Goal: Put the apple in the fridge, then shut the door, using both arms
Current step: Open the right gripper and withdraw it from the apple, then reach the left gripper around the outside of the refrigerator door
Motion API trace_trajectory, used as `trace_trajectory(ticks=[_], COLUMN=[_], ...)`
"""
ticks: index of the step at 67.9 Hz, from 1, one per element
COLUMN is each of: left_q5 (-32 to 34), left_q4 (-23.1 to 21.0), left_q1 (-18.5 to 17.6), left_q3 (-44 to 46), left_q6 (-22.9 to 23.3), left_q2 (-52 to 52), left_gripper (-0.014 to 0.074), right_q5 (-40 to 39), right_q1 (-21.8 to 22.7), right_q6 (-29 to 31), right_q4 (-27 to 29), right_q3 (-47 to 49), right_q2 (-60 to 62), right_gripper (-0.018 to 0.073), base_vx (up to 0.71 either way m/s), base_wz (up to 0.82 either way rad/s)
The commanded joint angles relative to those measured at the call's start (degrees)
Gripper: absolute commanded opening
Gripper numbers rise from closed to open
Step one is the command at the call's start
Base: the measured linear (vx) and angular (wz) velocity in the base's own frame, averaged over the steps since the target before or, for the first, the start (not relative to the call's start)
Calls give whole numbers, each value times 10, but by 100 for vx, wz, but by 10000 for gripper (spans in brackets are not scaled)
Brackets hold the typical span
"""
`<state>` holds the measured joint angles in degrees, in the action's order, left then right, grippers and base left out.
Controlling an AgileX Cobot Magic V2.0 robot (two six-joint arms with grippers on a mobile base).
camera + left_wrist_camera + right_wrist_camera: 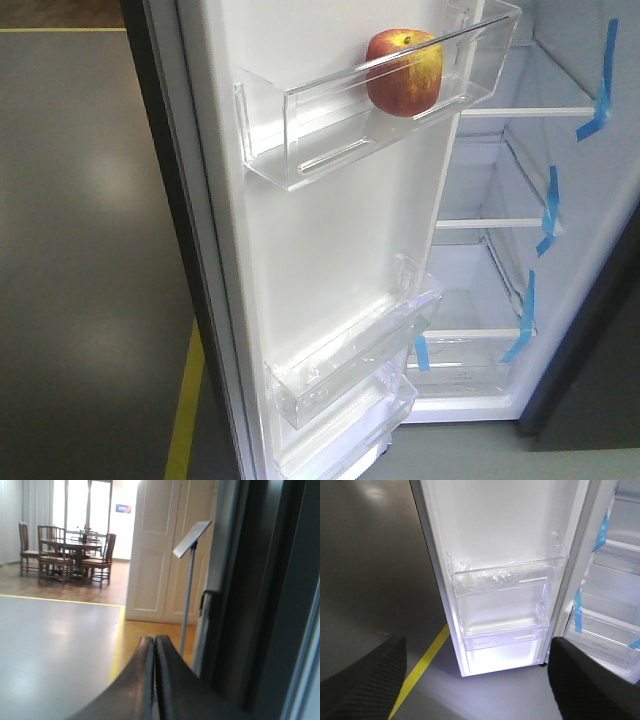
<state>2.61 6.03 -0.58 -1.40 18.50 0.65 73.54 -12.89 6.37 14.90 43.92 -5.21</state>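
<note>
The red-and-yellow apple (403,71) rests in the top clear bin (300,130) of the open fridge door (330,250). The fridge (520,230) stands open at the right, showing white shelves with blue tape strips. No arm shows in the front view. My left gripper (154,641) is shut with nothing in it, next to the dark outer edge of the door (260,590). In the right wrist view my right gripper (477,650) is open and empty, facing the lower door bins (507,580).
A yellow floor line (185,410) runs along the grey floor left of the door. In the left wrist view a sign stand (189,575), white panelled doors (165,545) and a table with chairs (70,552) stand farther off.
</note>
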Motion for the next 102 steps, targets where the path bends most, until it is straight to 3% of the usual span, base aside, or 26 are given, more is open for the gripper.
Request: trace_trajectory(ticks=[1,9,28,45,63,70,87,102], left_q5=[41,-26,-262,-330,-416,-437,-450,-436], left_q4=[-5,-4,-4,-4,-9,-39,-181,-225], left_q1=[0,0,0,0,0,0,0,0], left_q3=[29,126,376,505,621,664,754,821], left_q6=[40,33,-69,-94,-149,-175,-304,-317], left_q2=[7,-24,-228,-429,-634,-692,-812,-891], left_gripper=[-6,-6,-6,-6,-6,-6,-6,-6], right_q5=[3,3,3,3,3,3,3,3], right_q1=[2,2,2,2,2,2,2,2], right_q6=[5,5,5,5,5,5,5,5], right_q4=[6,6,6,6,6,6,6,6], right_q3=[10,10,10,10,10,10,10,10], right_q2=[-10,-10,-10,-10,-10,-10,-10,-10], right_gripper=[550,549,549,549,549,549,549,549], base_vx=[0,0,0,0,0,0,0,0], base_wz=[0,0,0,0,0,0,0,0])
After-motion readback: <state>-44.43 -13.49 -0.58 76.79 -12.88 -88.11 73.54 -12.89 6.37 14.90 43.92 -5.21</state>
